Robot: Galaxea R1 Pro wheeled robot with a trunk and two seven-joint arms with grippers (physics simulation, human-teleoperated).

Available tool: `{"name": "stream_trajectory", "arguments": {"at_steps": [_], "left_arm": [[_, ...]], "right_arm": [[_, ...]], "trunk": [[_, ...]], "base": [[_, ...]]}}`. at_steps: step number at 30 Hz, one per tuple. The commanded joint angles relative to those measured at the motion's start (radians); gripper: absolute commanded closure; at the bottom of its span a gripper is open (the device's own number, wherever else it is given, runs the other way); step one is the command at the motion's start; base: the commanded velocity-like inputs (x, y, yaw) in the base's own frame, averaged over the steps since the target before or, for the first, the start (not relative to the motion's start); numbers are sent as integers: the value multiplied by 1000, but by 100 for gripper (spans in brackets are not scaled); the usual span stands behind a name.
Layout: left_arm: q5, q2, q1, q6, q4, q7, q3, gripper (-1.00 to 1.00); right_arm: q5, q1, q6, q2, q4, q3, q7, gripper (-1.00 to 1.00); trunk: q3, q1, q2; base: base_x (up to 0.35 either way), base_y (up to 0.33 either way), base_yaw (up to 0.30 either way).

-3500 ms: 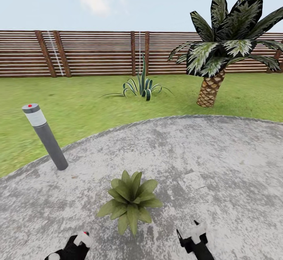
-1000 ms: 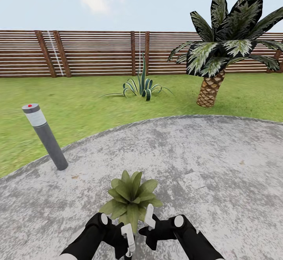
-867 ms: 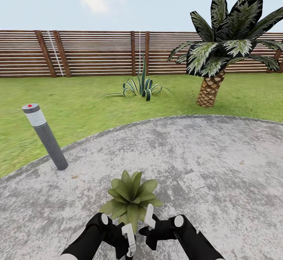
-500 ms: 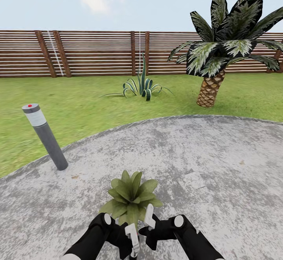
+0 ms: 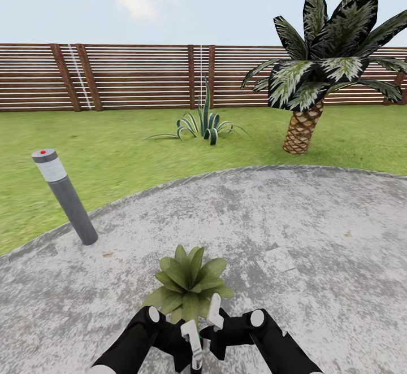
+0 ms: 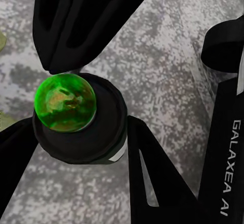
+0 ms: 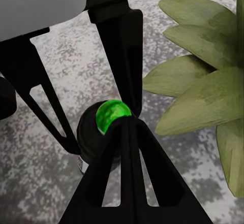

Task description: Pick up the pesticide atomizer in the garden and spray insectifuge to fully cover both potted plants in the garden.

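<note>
Here, the pesticide atomizer [image 6: 76, 127], a dark bottle whose round top shows bright green, sits just in front of the robot over the stone patio [image 5: 316, 238], well in from the patio's curved edge where it meets the lawn [image 5: 130, 153]. The left end effector [image 6: 79, 132] is pinching the bottle: in the left wrist view its two black fingers lie against the bottle's opposite sides. The right end effector [image 7: 124, 125] has its fingers pressed together into one narrow wedge, and the tip of that wedge touches the green top [image 7: 113, 115]. From the left wrist camera the same wedge [image 6: 58, 64] meets the edge of the green ball.

In the head view both black arms converge on one spot, the left end effector [image 5: 192, 341] and the right end effector [image 5: 215, 312] almost touching, with a small green speck of the atomizer [image 5: 199, 337] between them. Just beyond them stands the broad-leaved potted plant [image 5: 189, 286]; its pot is hidden under the leaves. Its leaves [image 7: 203, 92] lie just beside the atomizer in the right wrist view.

A grey bollard lamp [image 5: 65, 196] stands at the patio's left edge. A spiky plant [image 5: 206, 125] and a palm tree [image 5: 316, 69] grow on the lawn, before the slatted wooden fence [image 5: 135, 77].
</note>
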State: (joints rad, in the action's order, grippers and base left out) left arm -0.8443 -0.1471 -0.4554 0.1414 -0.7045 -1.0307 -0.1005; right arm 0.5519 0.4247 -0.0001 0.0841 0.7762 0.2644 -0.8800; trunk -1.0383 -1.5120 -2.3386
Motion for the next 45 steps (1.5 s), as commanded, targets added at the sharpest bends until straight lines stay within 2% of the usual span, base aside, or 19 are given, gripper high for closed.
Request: {"name": "stream_trajectory", "arguments": {"at_steps": [1,4,11,18,19,21,23,24,25,26,28,29,33,34,35,36,39,41,45], "left_arm": [[-1,1,0,10,-2,-5,-1,100],[-13,28,2,10,7,-5,-3,100],[-15,170,12,10,8,-5,-5,100],[-15,245,14,10,9,-5,1,100],[-13,254,14,10,9,-4,4,100],[-5,281,14,16,10,-2,29,100],[-3,292,14,19,10,0,91,100],[-3,293,14,22,9,3,160,100],[-3,294,14,25,6,4,218,100],[-4,294,14,28,1,4,300,100],[-4,297,13,39,-1,6,383,100],[-4,298,12,47,-2,6,410,100],[-2,287,-3,112,-5,22,551,100],[-1,284,-6,117,-5,23,562,100],[-1,282,-13,121,-5,25,578,100],[-2,282,-15,123,-4,27,584,100],[-2,280,-23,126,-10,40,585,100],[-2,279,-43,160,-22,44,586,100],[-9,279,-105,337,-28,43,574,100]], "right_arm": [[6,0,0,0,2,-1,-3,100],[6,0,0,0,2,-1,-3,100],[8,0,0,-1,0,-2,-3,100],[9,0,-1,-4,-5,-4,-4,100],[9,0,-2,-5,-6,-4,-4,-100],[8,0,-3,-6,-6,-5,1,-100],[6,-1,-6,-9,-8,-8,9,-100],[5,-3,-10,-16,-8,-31,36,-100],[4,-5,-18,-24,-11,-80,81,-100],[3,-9,-65,-31,-23,-188,159,-100],[3,-11,-173,-33,-49,-321,227,-100],[4,-12,-216,-33,-64,-373,247,-100],[5,-20,-327,-36,-117,-745,331,-100],[6,-20,-332,-36,-118,-803,334,-100],[7,-24,-350,-36,-119,-927,338,-100],[9,-36,-379,-37,-119,-1004,340,-100],[9,-65,-420,-41,-116,-1107,341,-100],[10,-79,-427,-66,-118,-1158,342,-100],[12,-87,-429,-80,-124,-1183,340,-100]], "trunk": [[-1,0,0],[-1,0,0],[-1,0,0],[-1,0,0],[-1,0,0],[-1,0,0],[-1,0,0],[-1,0,0],[-1,0,0],[-1,0,0],[-1,0,0],[-1,0,0],[-1,0,0],[-1,0,0],[-1,0,0],[-1,0,0],[-1,0,0],[-1,0,0],[-1,0,0]], "base": [[0,0,0],[0,0,0],[0,0,0],[0,0,0],[0,0,0],[0,0,0],[0,0,0],[0,0,0],[0,0,0],[0,0,0],[0,0,0],[0,0,0],[0,0,0],[0,0,0],[0,0,0],[0,0,0],[0,0,0],[0,0,0],[0,0,0]]}}
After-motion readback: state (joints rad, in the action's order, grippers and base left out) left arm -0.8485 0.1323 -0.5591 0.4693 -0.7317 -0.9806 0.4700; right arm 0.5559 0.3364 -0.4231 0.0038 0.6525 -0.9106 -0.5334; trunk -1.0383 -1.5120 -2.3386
